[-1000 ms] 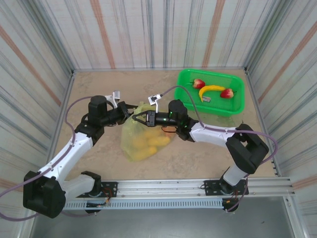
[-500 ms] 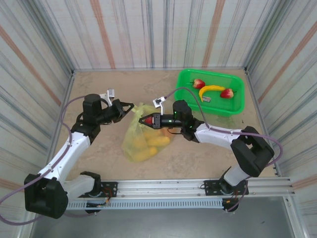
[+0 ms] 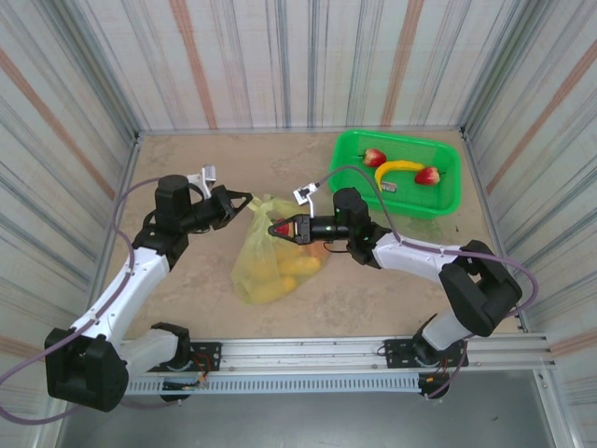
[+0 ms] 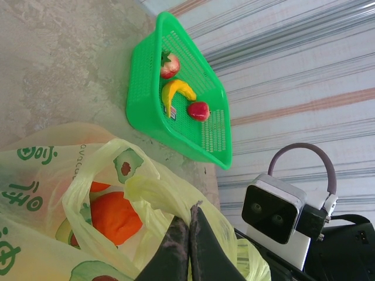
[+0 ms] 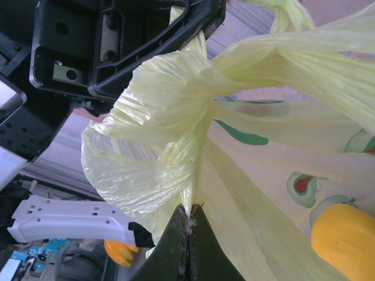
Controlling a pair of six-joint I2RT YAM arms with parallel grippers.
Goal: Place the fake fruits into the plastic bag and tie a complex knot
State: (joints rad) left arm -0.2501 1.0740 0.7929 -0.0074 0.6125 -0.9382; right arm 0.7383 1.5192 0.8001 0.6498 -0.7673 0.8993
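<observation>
The left gripper [image 3: 246, 200] and right gripper [image 3: 273, 228] are both clamping shut on the twisted handles [image 5: 170, 111] of the thin translucent yellow-green plastic bag [image 3: 250, 273] sitting mid-table, apparently bracing opposite sides to cinch a knot over the glossy orange and yellow fake fruits [image 3: 298, 265] inside.

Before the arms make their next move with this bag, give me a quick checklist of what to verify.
1. Left gripper shut on the bag: ok.
2. Right gripper shut on the bunched handle: ok.
3. All fruit bagged: not ok; a banana and two strawberries lie in the green basket.
4. Bag resting on the table with an orange inside: ok.
5. Knot finished: cannot tell; the plastic is twisted between the grippers.
</observation>
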